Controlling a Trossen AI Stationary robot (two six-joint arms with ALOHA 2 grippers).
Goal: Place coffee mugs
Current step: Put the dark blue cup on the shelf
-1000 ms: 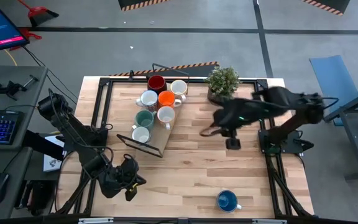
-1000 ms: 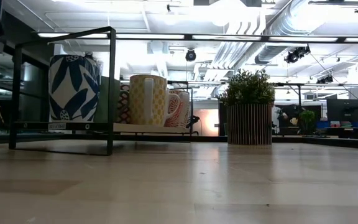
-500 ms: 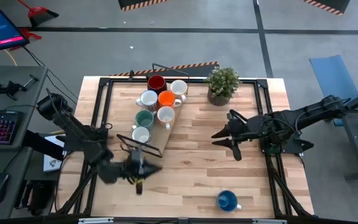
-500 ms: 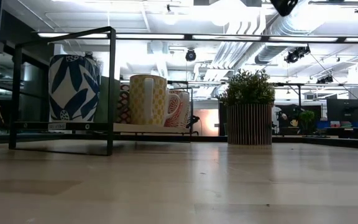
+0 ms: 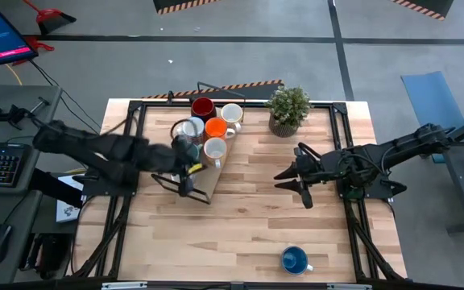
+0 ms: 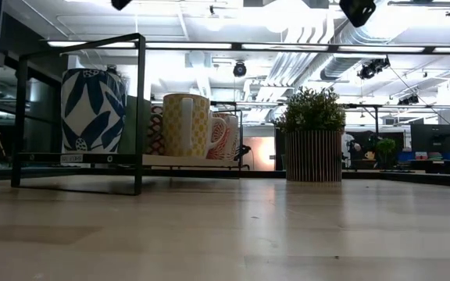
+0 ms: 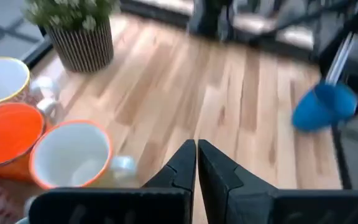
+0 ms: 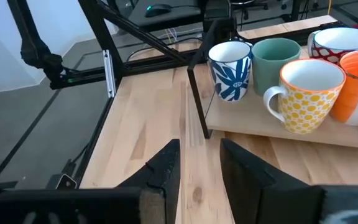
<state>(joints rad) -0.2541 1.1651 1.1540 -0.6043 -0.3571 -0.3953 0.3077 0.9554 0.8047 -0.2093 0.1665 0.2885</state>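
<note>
Blue glazed ceramic: one blue mug [image 5: 294, 259] stands alone near the front edge of the surface [image 5: 248, 217], well apart from the other mugs, so I judge it the one not yet placed. The rest sit grouped on a flat board inside the black wire rack [image 5: 171, 182] toward the far left: dark red mug [image 5: 203, 107], cream mug [image 5: 232, 113], orange mug [image 5: 217, 127], a white mug with an orange rim [image 5: 214, 148], and a blue-leaf patterned white mug [image 8: 230, 70] with a teal-green mug [image 8: 275, 58] just beside it. In the high view my left arm partly covers that group, so I cannot count them fully. My left hand [image 7: 197, 163] has its fingers pressed together, empty, hovering over the near side of the rack next to the orange-rimmed mug. My right hand [image 5: 296, 180] hangs over the middle-right of the surface with fingers spread, holding nothing, pointed toward the rack. A potted plant [image 5: 287, 109] stands at the far edge, not part of the job. Step in hand, as I read it: between placements, neither hand loaded. Next move likely calls for one hand to travel to the blue mug, spread around its rim or handle, then carry it to a free spot on the board. The blue mug looks upright, opening up, handle toward the right.
</note>
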